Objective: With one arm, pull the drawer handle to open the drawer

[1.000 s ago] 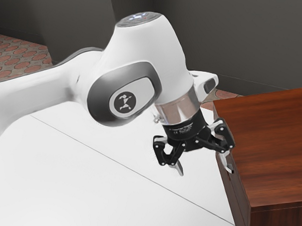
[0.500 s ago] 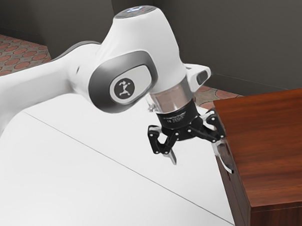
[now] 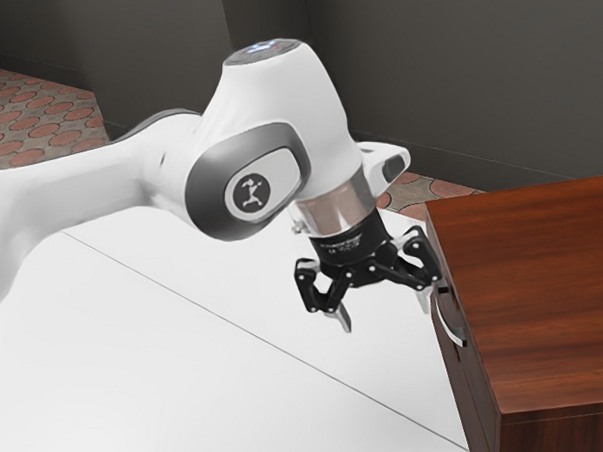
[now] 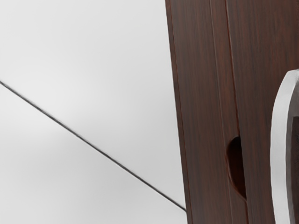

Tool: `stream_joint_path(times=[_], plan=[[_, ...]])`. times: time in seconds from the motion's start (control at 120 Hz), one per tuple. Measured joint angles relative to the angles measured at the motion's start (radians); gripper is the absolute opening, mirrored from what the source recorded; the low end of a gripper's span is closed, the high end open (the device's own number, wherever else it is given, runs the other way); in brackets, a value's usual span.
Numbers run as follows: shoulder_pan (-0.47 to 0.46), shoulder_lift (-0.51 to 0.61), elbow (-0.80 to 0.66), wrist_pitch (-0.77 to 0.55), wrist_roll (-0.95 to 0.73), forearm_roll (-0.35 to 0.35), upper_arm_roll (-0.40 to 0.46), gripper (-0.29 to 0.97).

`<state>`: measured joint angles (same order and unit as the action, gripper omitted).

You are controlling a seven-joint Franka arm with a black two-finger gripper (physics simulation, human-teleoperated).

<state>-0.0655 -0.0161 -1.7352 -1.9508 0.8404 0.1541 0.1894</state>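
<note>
- Claw (image 3: 386,310) fingers were spread wide apart, nothing clamped between them.
- Claw hung above the white bench (image 3: 175,381), just off the front face of the wooden cabinet (image 3: 549,277) on the exterior view's right.
- Drawer handle (image 3: 449,320) was a curved silver bar on the drawer front (image 3: 467,378), near the cabinet's top edge.
- Finger nearer the cabinet sat right beside the handle's upper end; contact couldn't be told.
- Wrist view: handle stood off the dark wood front, a dark recess (image 4: 236,165) beside it.
- Thin dark seam (image 4: 93,145) crossed the bench.
</note>
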Motion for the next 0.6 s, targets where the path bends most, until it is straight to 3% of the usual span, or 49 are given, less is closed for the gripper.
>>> stream_joint_path(times=[0.6], plan=[[-0.036, -0.001, -0.058, -0.119, -0.091, 0.120, -0.018, 0.68]])
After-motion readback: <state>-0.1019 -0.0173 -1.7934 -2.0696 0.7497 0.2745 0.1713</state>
